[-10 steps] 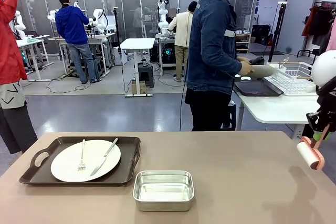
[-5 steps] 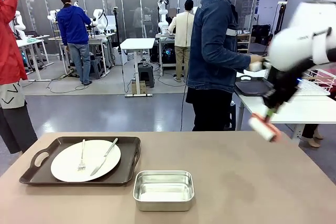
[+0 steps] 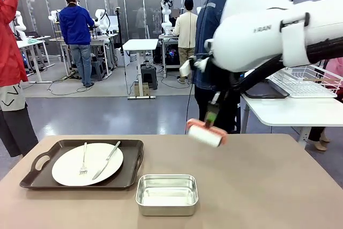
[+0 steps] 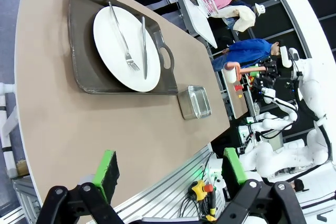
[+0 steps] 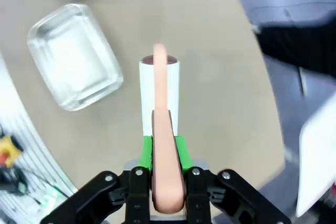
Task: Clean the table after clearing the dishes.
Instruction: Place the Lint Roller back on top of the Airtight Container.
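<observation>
right fingers [image 3: 212,114] blurred on roller handle [image 5: 167,129]

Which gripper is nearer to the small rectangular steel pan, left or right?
Right. The right gripper, shut on a pink-handled white lint roller, hangs above the taupe table just beyond the pan; the left gripper, open, is farther off, near the table's edge.

You're looking at a smooth, matt counter [image 3: 257,186]. The tray [image 3: 131,159] is dark matt plastic, the plate [image 3: 69,171] glossy white, the fork [image 3: 83,162] and knife [image 3: 106,160] shiny metal, and the pan [image 3: 166,194] brushed steel. The roller [image 3: 204,134] has a smooth pink plastic handle.
</observation>
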Controlling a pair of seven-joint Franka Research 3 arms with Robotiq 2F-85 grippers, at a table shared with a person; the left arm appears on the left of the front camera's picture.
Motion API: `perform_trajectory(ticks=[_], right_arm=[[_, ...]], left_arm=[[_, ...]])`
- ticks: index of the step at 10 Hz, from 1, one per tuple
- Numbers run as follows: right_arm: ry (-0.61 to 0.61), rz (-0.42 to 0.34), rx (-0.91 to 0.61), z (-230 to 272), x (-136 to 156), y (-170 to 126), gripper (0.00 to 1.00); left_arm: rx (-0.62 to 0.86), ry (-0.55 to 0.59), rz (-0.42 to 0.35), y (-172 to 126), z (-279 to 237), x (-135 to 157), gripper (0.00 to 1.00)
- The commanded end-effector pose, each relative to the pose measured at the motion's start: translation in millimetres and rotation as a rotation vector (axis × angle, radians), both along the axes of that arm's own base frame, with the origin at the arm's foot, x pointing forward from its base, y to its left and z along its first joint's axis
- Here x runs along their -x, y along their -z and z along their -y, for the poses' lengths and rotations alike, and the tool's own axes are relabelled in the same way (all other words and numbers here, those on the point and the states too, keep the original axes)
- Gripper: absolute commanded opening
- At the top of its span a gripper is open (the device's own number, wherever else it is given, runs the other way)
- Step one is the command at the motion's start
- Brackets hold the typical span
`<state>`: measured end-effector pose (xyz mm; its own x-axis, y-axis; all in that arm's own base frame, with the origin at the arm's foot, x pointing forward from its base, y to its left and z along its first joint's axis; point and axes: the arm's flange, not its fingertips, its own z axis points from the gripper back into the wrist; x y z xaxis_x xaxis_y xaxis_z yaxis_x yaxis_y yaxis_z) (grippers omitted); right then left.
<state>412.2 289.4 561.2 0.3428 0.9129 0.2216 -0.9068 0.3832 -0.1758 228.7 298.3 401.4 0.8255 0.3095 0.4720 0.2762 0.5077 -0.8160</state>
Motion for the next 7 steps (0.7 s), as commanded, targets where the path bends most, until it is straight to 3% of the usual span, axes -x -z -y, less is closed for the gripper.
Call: perform_trajectory(ticks=[1,2,4,5,7], right_arm=[[-0.228,-0.14,0.014,-16.9,17.4,7.3,0.21],[-0.289,-0.18,0.041,-33.3,30.3,15.5,0.21],[-0.359,-0.161,0.058,-50.7,37.5,26.5,0.21],[-0.279,-0.165,0.012,-50.0,43.2,26.5,0.21],[-0.279,-0.165,0.012,-50.0,43.2,26.5,0.21]], left_arm=[[0.01,0.004,0.025,-0.7,-1.1,2.6,1.0],[0.01,0.004,0.025,-0.7,-1.1,2.6,1.0],[0.01,0.004,0.025,-0.7,-1.1,2.6,1.0],[0.01,0.004,0.025,-0.7,-1.1,2.6,1.0],[0.01,0.004,0.025,-0.7,-1.1,2.6,1.0]])
